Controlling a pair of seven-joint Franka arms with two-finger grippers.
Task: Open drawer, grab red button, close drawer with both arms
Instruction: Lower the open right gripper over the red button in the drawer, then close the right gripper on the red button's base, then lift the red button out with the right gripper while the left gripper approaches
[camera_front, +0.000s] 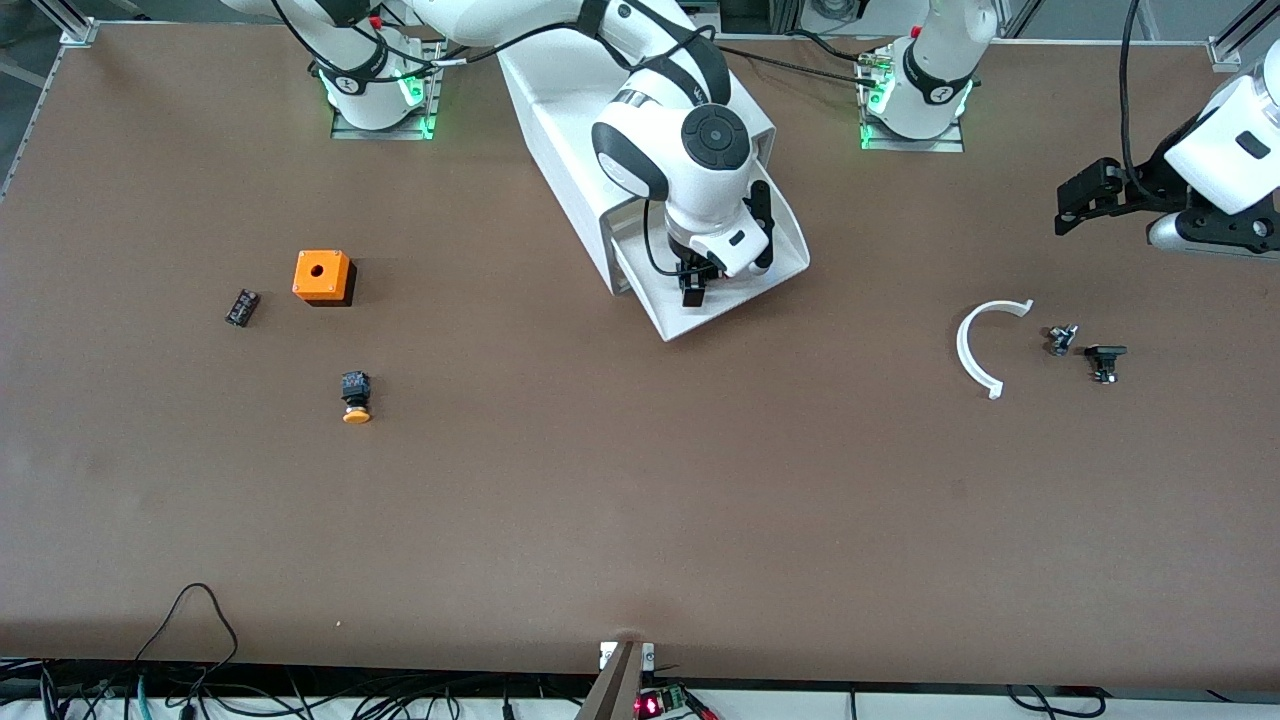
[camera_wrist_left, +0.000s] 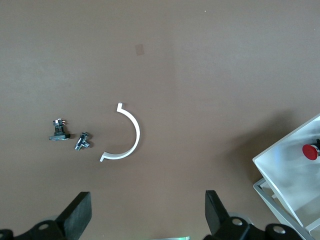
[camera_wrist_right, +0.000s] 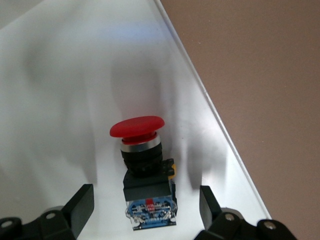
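We judge the first step done: the drawer (camera_front: 745, 290) stands pulled well out of the white cabinet (camera_front: 560, 120), its shallow tray open to us from above. The grab is what we have in hand now. Our right claw (camera_front: 693, 290) is down inside the tray, and the right wrist view shows its two black fingers (camera_wrist_right: 75, 207) spread wide on either side of the red-capped button (camera_wrist_right: 145, 167), not yet touching it, so the claw is released and grips nothing. The button lies on its side on the tray floor, red mushroom cap pointing away from the claw, black body between the fingers, close to the tray's side wall. From the left wrist view we catch the same red cap (camera_wrist_left: 310, 151) in the open tray.

Our left claw (camera_front: 1085, 205) waits in the air over the left arm's end of the bench (camera_front: 640, 520), fingers spread and holding nothing. Under it lie a white half-ring (camera_front: 978, 350) and two small dark parts (camera_front: 1085, 352) just beside it.

Toward the right arm's end sit the orange box with a hole (camera_front: 322, 277), the orange-capped button (camera_front: 355, 397) nearer the front camera, and a small black piece (camera_front: 241, 307); none of these concern us.

What is left, as we read it: clench on the button, lift it clear, then push the drawer home with both arms.
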